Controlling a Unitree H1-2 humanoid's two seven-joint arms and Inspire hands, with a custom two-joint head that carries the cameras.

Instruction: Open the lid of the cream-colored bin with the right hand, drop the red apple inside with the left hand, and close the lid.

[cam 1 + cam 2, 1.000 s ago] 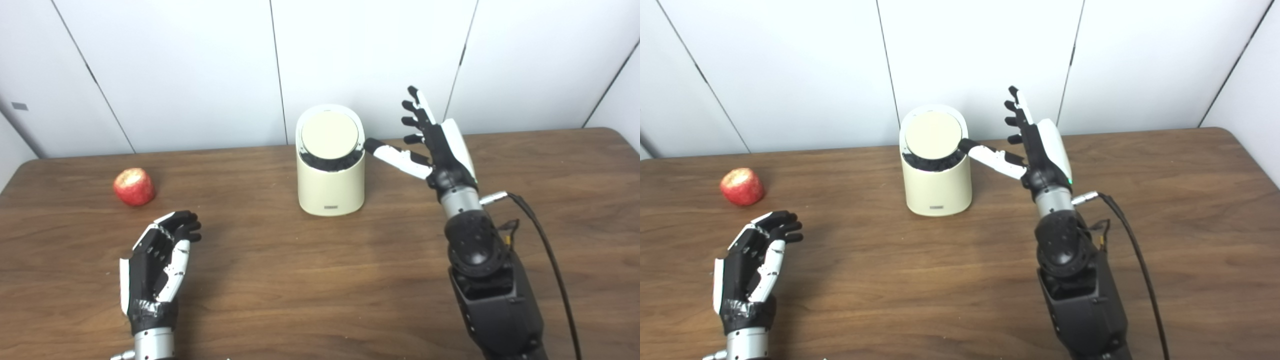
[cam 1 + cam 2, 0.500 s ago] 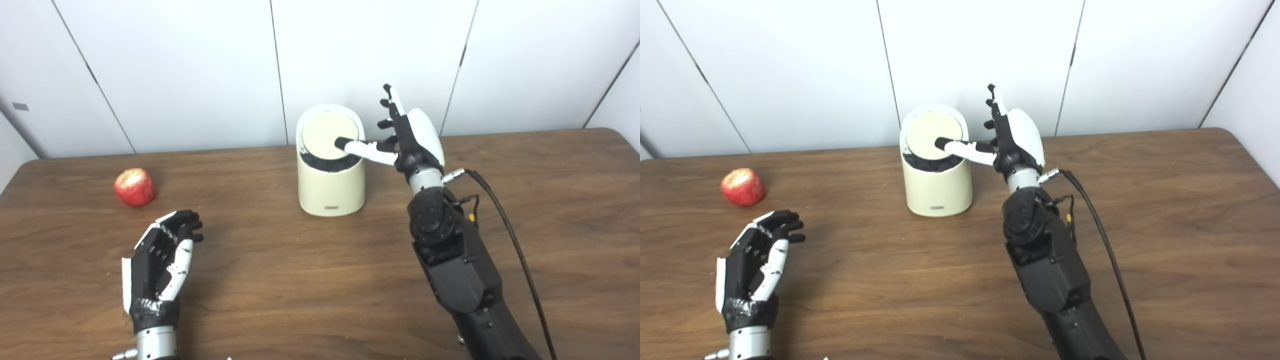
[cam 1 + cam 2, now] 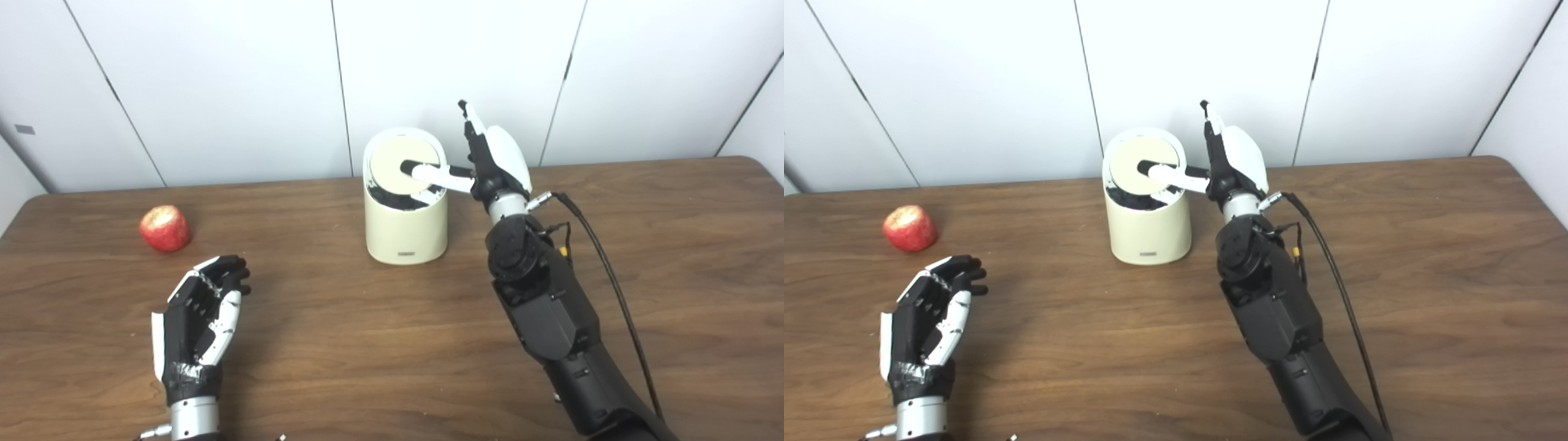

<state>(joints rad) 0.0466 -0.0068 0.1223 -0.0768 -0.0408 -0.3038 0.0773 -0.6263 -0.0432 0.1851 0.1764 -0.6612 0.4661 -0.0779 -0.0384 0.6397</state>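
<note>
The worktop looks like brown wood with dark streaks, smooth and a little shiny where the light falls. The bin looks like smooth cream plastic, not shiny. Its round lid is the same smooth cream stuff, and the ring around the lid is pale, dark only at the front. The apple has red skin with a pale, rough-looking top. The right robot hand has a shiny white plastic shell over matt black parts, and a silver metal wrist. The left robot hand is matt black and white plastic too, with black tape near its metal wrist. The wall is plain, smooth and white.
</note>
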